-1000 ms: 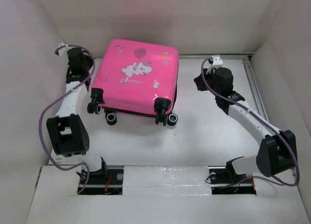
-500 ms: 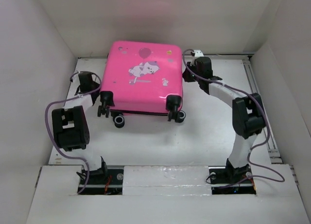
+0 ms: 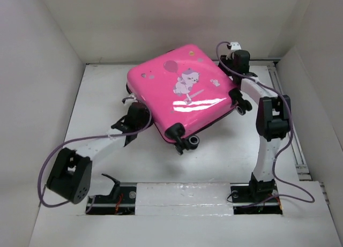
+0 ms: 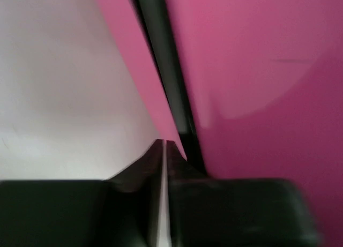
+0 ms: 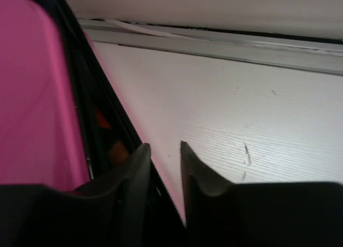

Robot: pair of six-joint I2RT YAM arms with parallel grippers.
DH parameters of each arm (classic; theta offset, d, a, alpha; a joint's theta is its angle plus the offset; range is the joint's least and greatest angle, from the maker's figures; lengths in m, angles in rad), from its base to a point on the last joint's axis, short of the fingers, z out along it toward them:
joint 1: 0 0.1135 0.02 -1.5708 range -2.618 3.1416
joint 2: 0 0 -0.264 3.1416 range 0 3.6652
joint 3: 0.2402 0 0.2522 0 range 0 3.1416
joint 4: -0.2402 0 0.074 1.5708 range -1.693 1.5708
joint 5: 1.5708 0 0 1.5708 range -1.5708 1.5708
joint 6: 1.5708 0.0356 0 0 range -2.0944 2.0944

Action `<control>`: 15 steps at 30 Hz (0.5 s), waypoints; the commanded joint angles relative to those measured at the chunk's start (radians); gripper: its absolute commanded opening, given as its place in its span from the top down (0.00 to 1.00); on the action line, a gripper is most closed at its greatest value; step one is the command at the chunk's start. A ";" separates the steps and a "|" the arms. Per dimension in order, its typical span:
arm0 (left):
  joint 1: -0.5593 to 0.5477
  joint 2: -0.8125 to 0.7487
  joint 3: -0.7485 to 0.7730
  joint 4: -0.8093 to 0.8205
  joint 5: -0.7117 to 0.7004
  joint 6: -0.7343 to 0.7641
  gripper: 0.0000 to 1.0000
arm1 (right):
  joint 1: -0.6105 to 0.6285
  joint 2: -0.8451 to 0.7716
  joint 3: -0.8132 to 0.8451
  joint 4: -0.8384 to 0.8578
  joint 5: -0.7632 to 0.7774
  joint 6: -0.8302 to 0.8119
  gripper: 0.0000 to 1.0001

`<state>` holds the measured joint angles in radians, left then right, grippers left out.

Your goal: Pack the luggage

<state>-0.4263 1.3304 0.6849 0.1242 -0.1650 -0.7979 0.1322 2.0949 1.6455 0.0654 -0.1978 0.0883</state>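
The hot-pink luggage (image 3: pixel 182 91) lies turned at an angle mid-table, lid down, wheels toward the near right. My left gripper (image 3: pixel 138 116) is shut and empty, its tips against the case's near-left edge. The left wrist view shows the pink shell (image 4: pixel 257 86) and black zipper trim (image 4: pixel 161 70) right at them. My right gripper (image 3: pixel 234 55) is at the far right corner. Its jaws stand a narrow gap apart, with the zipper edge (image 5: pixel 102 113) running in between them. A slit between the shells shows something orange (image 5: pixel 115 150) inside.
White walls close in the table on the left, back and right. A rail (image 3: pixel 284 107) runs along the right side. The near ledge (image 3: pixel 182 196) holds both arm bases. The case's wheels (image 3: pixel 191 143) stick out toward the near side.
The luggage has swung round and shifted to the right. My left arm has swept in low to its near-left edge. My right gripper moved back to the far corner.
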 commanded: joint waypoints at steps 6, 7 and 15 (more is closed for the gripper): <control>-0.144 -0.430 0.027 0.135 -0.258 0.028 0.43 | -0.011 -0.309 0.065 -0.125 -0.109 0.034 0.44; -0.144 -0.419 0.048 0.175 -0.305 0.048 0.43 | -0.020 -0.343 0.031 -0.136 -0.060 0.034 0.42; 0.114 -0.078 0.320 0.271 -0.113 0.039 0.47 | -0.014 -0.787 -0.447 -0.116 0.159 0.132 0.63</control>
<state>-0.4023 1.1439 0.9543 0.3061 -0.3519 -0.7460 0.1001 1.3914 1.3975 -0.0170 -0.1349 0.1429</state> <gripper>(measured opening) 0.545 0.433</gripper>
